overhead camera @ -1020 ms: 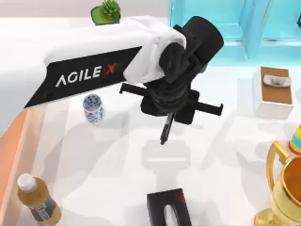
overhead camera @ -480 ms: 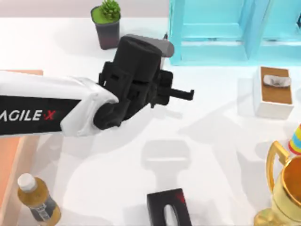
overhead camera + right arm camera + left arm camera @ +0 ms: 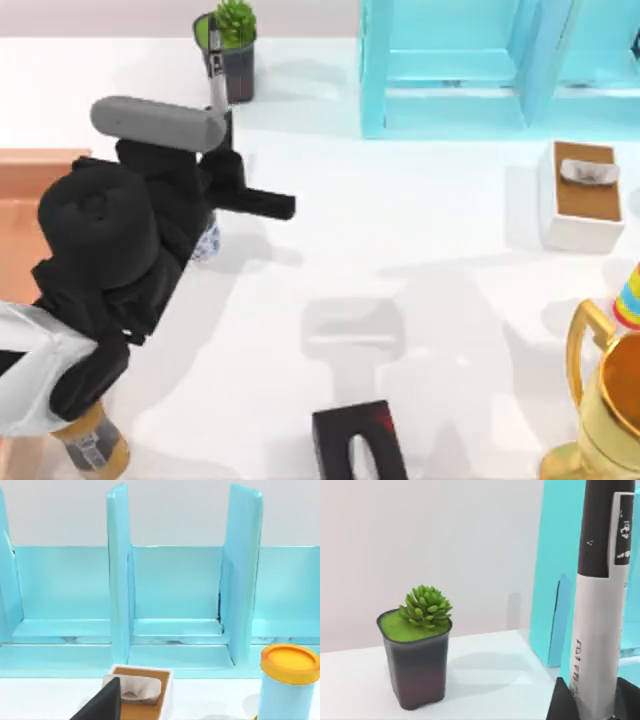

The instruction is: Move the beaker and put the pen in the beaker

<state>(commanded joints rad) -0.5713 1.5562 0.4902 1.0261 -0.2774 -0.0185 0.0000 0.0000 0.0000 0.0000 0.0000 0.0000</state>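
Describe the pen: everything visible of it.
The pen is a slim marker with a black upper barrel, a clip with small print, and a white printed label around its middle. It stands upright, its lower end clamped in the left pincer. From above it shows near the plant pot.

The black-and-white pen [image 3: 596,630] stands upright, clamped; the blue-patterned beaker [image 3: 207,243] sits mostly hidden beneath the arm.

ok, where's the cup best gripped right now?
Probably its side wall, across the round body, coming in from the top view's right. The cup seems upright, and the left gripper, holding the pen, overhangs it from the left, so that side and the top look blocked.
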